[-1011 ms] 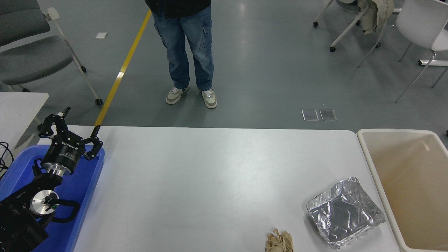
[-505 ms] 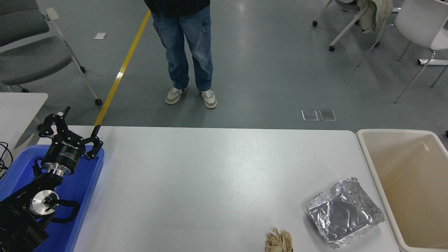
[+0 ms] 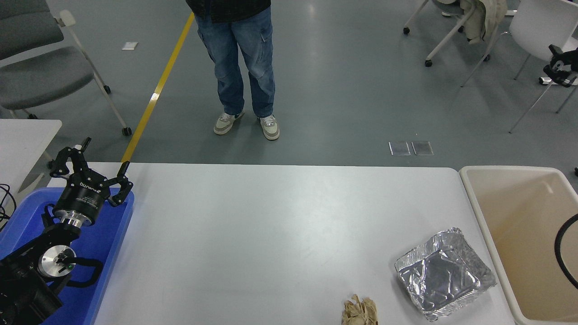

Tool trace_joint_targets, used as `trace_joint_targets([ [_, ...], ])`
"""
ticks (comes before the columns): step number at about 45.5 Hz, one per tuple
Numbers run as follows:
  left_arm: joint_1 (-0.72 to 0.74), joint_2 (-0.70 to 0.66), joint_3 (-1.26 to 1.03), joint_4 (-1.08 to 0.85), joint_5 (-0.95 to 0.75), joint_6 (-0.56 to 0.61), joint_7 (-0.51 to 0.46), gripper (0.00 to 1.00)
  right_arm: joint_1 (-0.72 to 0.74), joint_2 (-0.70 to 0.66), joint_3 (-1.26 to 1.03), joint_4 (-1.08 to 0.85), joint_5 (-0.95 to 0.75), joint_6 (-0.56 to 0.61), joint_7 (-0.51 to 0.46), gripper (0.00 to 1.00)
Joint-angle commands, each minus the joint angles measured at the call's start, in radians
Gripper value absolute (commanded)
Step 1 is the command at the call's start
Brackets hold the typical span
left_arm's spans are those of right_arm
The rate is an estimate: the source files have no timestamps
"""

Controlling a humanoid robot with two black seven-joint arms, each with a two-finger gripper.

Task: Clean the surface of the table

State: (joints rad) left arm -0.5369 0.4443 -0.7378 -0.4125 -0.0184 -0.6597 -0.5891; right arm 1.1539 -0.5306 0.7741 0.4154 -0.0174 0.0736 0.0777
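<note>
the wide white-grey table surface [image 3: 271,234] isn't clean yet: beside the beige plastic bin [image 3: 474,198] a crumpled foil tray [image 3: 445,273] and brown paper wad [image 3: 360,311] remain, left pincer [image 3: 92,169] spread apart, right pincer [image 3: 561,67] unclear.

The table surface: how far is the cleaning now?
Nothing looks done: the foil tray and the crumpled brown paper lie on the table surface, and the beige bin looks empty. Nothing is in hand: the left pincer hangs open over the blue bin.
</note>
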Motion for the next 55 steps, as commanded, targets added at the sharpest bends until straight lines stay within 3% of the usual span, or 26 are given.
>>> trace_joint_targets([
  [1,0.000,0.001,0.000,0.001,0.000,0.000,0.000,1.00,-0.051,0.076,0.036,0.060,0.005,0.066,0.089,0.99],
  [16,0.000,-0.001,0.000,0.000,0.000,0.000,0.000,1.00,-0.241,0.179,0.031,0.068,0.002,0.083,0.188,0.99],
  [45,0.000,0.001,0.000,0.000,0.000,0.000,0.000,1.00,-0.416,0.247,0.014,0.068,-0.019,0.098,0.283,0.99],
  [55,0.000,-0.001,0.000,0.000,0.000,0.000,0.000,1.00,-0.470,0.262,0.016,0.069,-0.019,0.144,0.366,0.99],
])
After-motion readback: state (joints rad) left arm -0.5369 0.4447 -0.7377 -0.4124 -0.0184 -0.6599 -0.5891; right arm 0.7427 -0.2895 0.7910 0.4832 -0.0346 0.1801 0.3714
